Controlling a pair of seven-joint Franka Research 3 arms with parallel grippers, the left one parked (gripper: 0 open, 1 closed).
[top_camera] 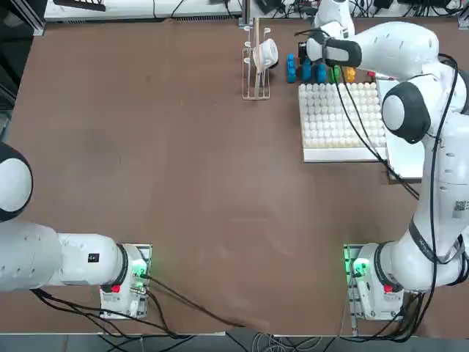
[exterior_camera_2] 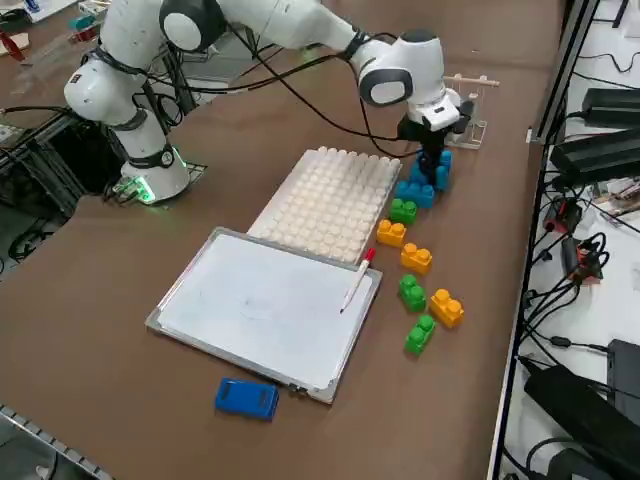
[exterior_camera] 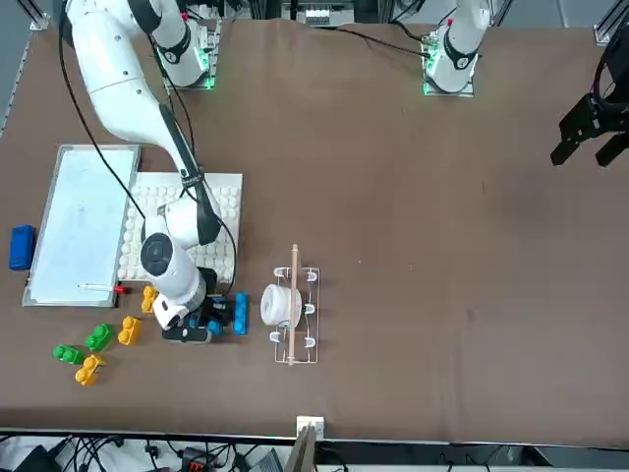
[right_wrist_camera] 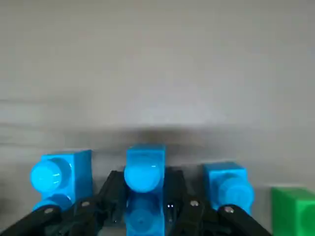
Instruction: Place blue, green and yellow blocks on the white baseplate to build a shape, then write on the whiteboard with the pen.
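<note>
Gripping the middle blue block [right_wrist_camera: 144, 189] of a row of three, the right claw [right_wrist_camera: 144, 216] stands narrow, a finger on each side of the brick, down at tabletop level just past the far edge of the white baseplate [top_camera: 338, 121] from the robot's base. In the wrist view the held brick sits squarely between the fingers, studs facing the camera, with a second blue block [right_wrist_camera: 61, 177] on one side and a third [right_wrist_camera: 227, 187] on the other, both apart from the fingers; a green block [right_wrist_camera: 294, 211] shows at the picture's edge beyond the third. I cannot tell whether the held block is off the tabletop [top_camera: 161, 161] yet. Outward from the claw, more loose bricks trail away along the tabletop: green [exterior_camera_2: 403, 210], yellow [exterior_camera_2: 391, 232], yellow [exterior_camera_2: 416, 258], green [exterior_camera_2: 412, 291], yellow [exterior_camera_2: 446, 307], green [exterior_camera_2: 420, 335]. The baseplate carries no bricks at all, so the shape is not started; judged progress is the very first pick, with every placement left. The whiteboard [exterior_camera_2: 260, 305] lies beside the baseplate on the side away from the left arm, its surface looking unmarked, and the pen [exterior_camera_2: 357, 281] rests on the board near the edge that faces the loose bricks, well apart from the claw. A blue eraser [exterior_camera_2: 246, 397] sits on the tabletop just off the board's far end. Writing step untouched.
</note>
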